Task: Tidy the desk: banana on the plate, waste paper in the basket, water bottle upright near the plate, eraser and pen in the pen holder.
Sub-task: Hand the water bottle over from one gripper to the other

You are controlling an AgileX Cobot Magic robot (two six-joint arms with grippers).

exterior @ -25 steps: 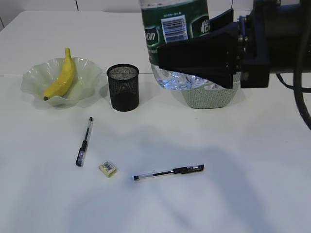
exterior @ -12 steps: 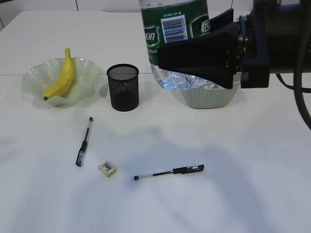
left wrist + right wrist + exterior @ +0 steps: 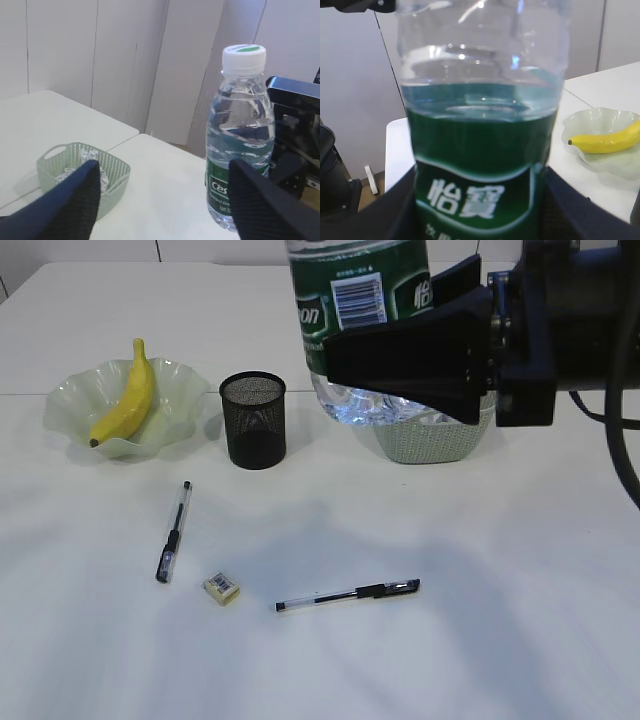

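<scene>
The water bottle [image 3: 360, 300], clear with a green label, hangs upright above the table, and my right gripper [image 3: 390, 340] is shut on its label. The right wrist view is filled by the bottle [image 3: 480, 150] between the right gripper's [image 3: 477, 210] dark fingers. My left gripper [image 3: 164, 167] stands open and holds nothing; the bottle [image 3: 242, 125] is just beyond its right finger. The banana [image 3: 128, 395] lies on the pale green plate [image 3: 180, 390]. Two pens [image 3: 173, 532] [image 3: 350, 594] and a yellow eraser [image 3: 221, 587] lie on the table. The black mesh pen holder [image 3: 253, 420] stands beside the plate. Waste paper [image 3: 90, 155] lies in the green basket [image 3: 115, 175].
The basket [image 3: 425, 443] sits behind the held bottle, right of the pen holder. The right arm's black body [image 3: 570, 320] fills the upper right of the exterior view. The left arm does not show there. The white table runs to the far wall.
The bottle in my right gripper has not moved. The things on the table have not moved.
</scene>
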